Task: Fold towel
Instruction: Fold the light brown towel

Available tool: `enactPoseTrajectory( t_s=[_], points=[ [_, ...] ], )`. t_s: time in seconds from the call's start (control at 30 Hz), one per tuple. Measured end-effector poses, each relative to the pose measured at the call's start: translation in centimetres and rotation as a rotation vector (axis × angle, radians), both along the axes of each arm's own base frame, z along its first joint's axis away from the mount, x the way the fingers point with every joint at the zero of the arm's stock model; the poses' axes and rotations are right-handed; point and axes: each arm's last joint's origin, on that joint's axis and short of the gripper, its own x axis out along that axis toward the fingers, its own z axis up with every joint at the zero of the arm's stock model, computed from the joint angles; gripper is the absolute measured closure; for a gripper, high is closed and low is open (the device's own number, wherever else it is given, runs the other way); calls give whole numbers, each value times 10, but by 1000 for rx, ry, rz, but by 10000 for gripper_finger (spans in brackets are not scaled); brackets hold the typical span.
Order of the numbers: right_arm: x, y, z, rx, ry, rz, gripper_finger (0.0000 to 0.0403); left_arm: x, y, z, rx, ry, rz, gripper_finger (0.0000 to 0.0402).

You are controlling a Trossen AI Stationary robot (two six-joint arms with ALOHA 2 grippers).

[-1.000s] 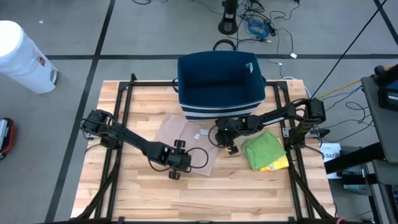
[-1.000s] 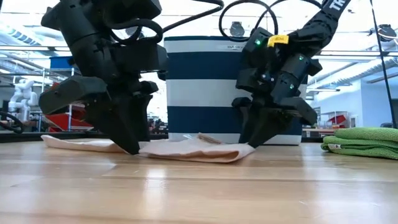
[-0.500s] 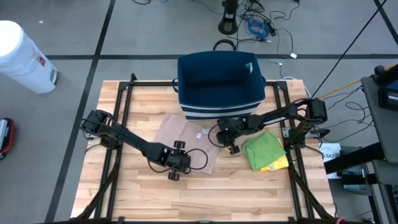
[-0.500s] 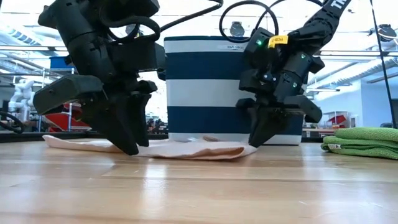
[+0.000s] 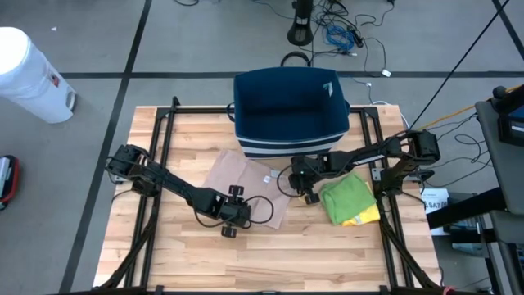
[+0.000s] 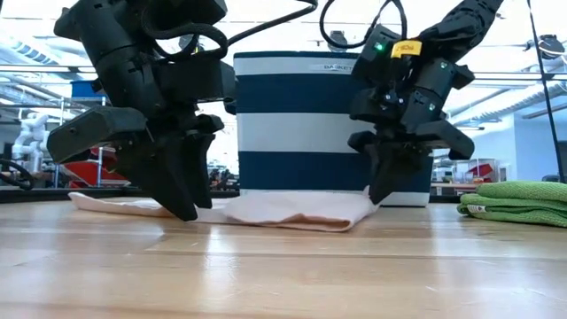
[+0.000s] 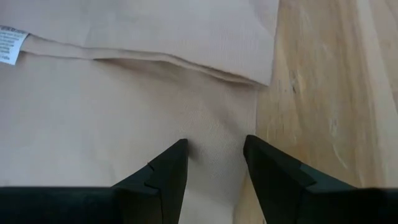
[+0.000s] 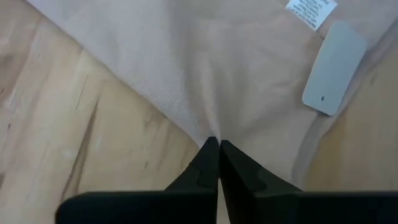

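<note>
Beige towel (image 5: 246, 182), partly folded, flat on table (image 5: 327, 254): right gripper (image 8: 214, 149) pinched shut on its edge, left gripper (image 7: 214, 155) open over cloth; fold unfinished.

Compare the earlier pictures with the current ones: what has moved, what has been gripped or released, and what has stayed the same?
The right gripper has closed on the beige towel at its edge and lifted it slightly off the table, shifting a little toward the green cloth. The left gripper stays open, low over the towel's opposite side. The striped bag has not moved.
</note>
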Motion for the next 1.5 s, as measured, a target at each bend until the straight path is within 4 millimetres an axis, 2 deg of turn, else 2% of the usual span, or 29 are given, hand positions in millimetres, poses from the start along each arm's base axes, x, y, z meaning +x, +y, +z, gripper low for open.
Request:
enactPoseTrajectory(
  t_s=[0.2, 0.3, 0.6, 0.73, 0.87, 1.27, 1.5],
  points=[
    [0, 5, 0, 14, 11, -3, 402, 0, 0, 0, -2, -1, 7, 229],
    [0, 7, 0, 13, 4, 3, 389, 0, 0, 0, -3, -1, 9, 229],
    [-2, 7, 18, 31, -66, -30, 274, 0, -1, 0, -21, 4, 8, 229],
    [1, 7, 27, 48, -150, -50, 247, -1, -2, 0, -19, 6, -9, 229],
    [12, 6, 23, 53, -215, -59, 248, -1, -3, 0, -18, 6, -17, 229],
    [22, 7, -13, 106, -135, -36, 275, -3, -8, 0, -33, 12, -30, 229],
    [22, 9, -13, 177, -130, -46, 275, -6, -17, 0, -4, -3, -38, 229]
  ],
)
